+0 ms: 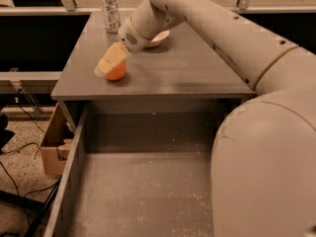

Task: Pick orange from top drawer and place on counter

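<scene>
The orange [117, 73] rests on the grey counter [192, 70] near its front left corner. My gripper [107, 68] reaches down from the white arm and lies against the orange's upper left side, partly covering it. The top drawer [74, 177] is pulled wide open below the counter; its speckled floor has nothing on it.
A white bowl [159, 37] sits on the counter behind my wrist, and a drink can [109, 8] stands at the back left. A cardboard box [51, 149] sits on the floor left of the drawer, with cables beside it. My arm's large body fills the right side.
</scene>
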Tool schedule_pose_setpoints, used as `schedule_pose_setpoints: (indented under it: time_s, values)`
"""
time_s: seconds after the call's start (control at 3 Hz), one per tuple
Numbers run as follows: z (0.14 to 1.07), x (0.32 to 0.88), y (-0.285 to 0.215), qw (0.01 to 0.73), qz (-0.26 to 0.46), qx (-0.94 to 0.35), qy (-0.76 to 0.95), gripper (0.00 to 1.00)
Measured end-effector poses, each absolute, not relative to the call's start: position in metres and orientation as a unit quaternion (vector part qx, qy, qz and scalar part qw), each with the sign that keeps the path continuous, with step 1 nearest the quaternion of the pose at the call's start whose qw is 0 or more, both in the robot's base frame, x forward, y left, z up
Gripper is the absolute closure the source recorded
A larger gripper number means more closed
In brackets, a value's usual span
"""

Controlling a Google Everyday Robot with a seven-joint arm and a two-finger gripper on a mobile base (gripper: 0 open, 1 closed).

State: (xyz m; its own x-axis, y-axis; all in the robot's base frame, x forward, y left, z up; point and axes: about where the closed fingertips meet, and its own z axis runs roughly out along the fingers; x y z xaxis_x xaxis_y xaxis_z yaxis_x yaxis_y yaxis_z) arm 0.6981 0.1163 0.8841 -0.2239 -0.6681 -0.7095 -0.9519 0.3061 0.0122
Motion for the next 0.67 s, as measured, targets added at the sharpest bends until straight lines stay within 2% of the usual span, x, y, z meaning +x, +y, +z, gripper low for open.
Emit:
schedule_pose_setpoints:
  time_s: [0.33, 0.67]
  values:
    - [0.938, 0.682, 0.097, 0.307, 0.227, -0.568, 0.729, 0.00]
    - [0.993, 0.655, 0.066, 0.339, 0.200, -0.581, 0.713, 0.00]
